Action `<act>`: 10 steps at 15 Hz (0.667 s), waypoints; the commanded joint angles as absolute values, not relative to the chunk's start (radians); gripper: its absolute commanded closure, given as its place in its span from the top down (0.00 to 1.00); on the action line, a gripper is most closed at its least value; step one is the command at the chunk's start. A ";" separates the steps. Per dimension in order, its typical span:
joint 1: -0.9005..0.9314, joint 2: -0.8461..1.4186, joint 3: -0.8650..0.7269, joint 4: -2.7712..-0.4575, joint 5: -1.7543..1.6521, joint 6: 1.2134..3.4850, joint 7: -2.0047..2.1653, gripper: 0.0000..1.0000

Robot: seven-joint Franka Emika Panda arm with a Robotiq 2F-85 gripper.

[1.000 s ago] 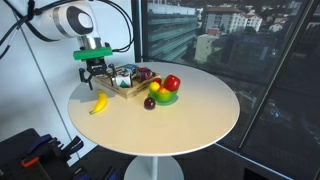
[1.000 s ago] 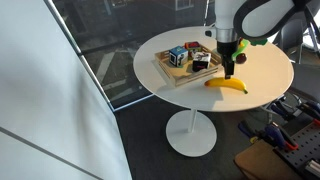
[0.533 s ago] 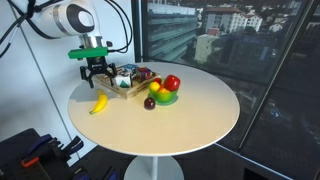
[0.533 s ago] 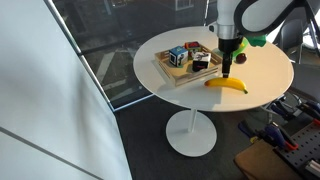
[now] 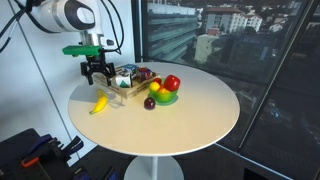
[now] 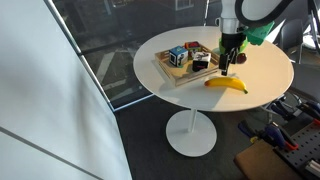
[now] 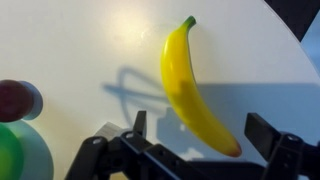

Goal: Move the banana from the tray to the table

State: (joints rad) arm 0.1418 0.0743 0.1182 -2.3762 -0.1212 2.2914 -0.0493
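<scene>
Black gripper (image 7: 198, 125) of mine cropped at bottom edge, jaws wide and empty, yellow banana (image 7: 190, 85) on white table (image 7: 80, 50), green-tipped stem

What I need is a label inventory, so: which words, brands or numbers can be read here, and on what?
No text can be read.
Blocks in the tray: patterned faces, too small and blurred to read.
Banana, table, pincer: no lettering shows.

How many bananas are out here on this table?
1. The banana lies on the white table beside the wooden tray, below the open gripper. The fruit pile nearby holds something yellow, too small to identify.
</scene>
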 commanded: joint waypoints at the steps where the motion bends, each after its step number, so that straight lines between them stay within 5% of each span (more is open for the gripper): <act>1: 0.138 0.008 0.120 -2.397 -0.093 2.254 0.031 1.00; 10: 0.133 -0.091 0.121 -2.389 -0.093 2.144 0.126 1.00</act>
